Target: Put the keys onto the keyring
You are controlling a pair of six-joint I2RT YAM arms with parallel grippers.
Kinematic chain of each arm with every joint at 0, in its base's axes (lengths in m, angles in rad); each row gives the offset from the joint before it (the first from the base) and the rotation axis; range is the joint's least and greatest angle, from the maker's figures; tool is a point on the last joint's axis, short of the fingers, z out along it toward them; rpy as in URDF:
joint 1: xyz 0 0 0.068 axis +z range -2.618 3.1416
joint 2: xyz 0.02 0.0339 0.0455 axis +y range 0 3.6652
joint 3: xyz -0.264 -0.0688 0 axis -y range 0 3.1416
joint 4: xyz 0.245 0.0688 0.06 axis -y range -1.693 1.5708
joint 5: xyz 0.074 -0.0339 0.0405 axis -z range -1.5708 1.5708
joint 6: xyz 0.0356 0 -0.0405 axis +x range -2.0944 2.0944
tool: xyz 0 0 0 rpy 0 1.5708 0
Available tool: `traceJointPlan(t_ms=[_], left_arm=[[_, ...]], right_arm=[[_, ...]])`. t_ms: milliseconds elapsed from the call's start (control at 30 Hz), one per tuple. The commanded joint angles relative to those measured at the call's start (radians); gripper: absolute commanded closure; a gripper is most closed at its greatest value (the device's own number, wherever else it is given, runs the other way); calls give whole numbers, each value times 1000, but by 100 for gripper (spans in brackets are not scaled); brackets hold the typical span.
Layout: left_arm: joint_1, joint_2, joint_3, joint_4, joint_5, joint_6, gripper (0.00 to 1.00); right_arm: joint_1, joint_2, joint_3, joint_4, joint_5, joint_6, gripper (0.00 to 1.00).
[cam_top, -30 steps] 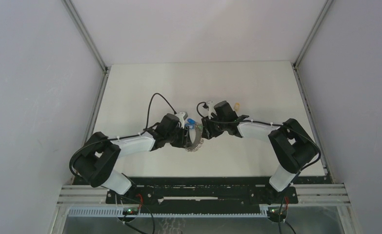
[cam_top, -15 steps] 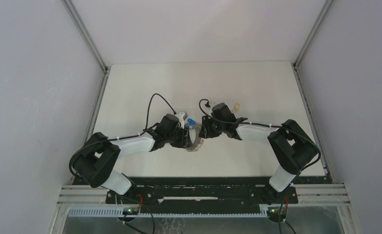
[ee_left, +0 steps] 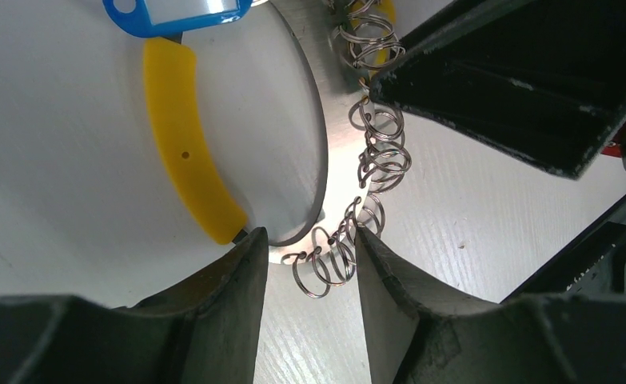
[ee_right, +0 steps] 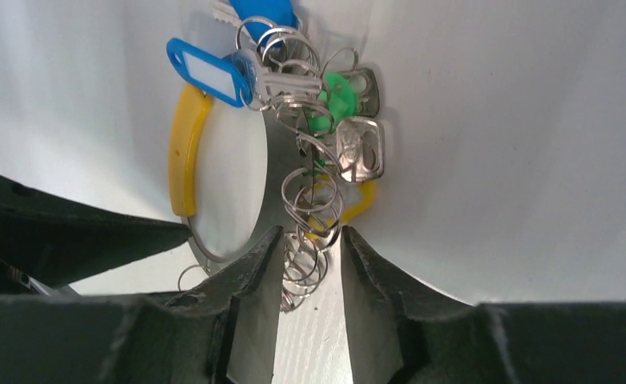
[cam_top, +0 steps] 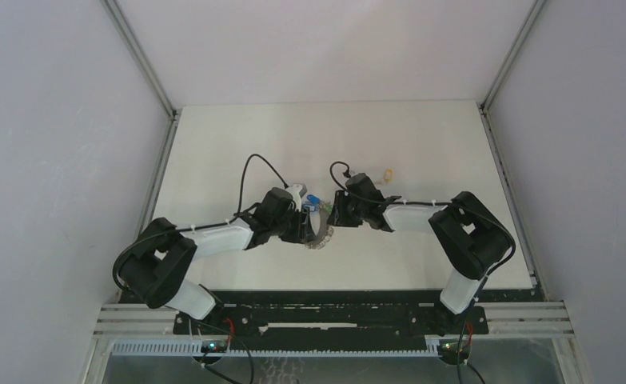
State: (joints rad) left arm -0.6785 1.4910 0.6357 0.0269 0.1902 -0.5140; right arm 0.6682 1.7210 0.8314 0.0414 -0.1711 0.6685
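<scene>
1 white table, 3 grey walls

You won't find a word, number or brand to read on anything in these views. The one label you have is the white insert in the blue key tag, beside the yellow band of the keyring, and it's blank.

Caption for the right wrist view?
Right tool straddles the chain of the keyring, below a blue tag and green key.
</scene>
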Motion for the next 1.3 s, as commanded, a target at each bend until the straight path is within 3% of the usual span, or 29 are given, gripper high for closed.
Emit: traceJointPlan(t_ms=[0, 200, 633, 733, 867, 1133, 1267], left_arm=[[-4, -23, -28, 13, 21, -17, 50], [1, -89, -82, 63, -35, -50, 47], [138, -422, -320, 445, 31, -249, 35], [175, -538, -334, 401, 7, -213, 33], [180, -660, -295, 254, -40, -54, 29], [166, -585, -286, 429, 109, -34, 28], [127, -522, -284, 495, 115, 13, 28]], right_arm=[[7, 25, 0, 84, 22, 25, 72], [6, -19, 0, 107, 16, -12, 100], [26, -232, 17, 61, -31, -321, 100], [54, -266, 62, -35, 39, -468, 100], [100, -309, 107, -121, 125, -605, 100], [134, -374, 108, -108, 37, -737, 100], [133, -393, 92, -91, -12, -773, 100]])
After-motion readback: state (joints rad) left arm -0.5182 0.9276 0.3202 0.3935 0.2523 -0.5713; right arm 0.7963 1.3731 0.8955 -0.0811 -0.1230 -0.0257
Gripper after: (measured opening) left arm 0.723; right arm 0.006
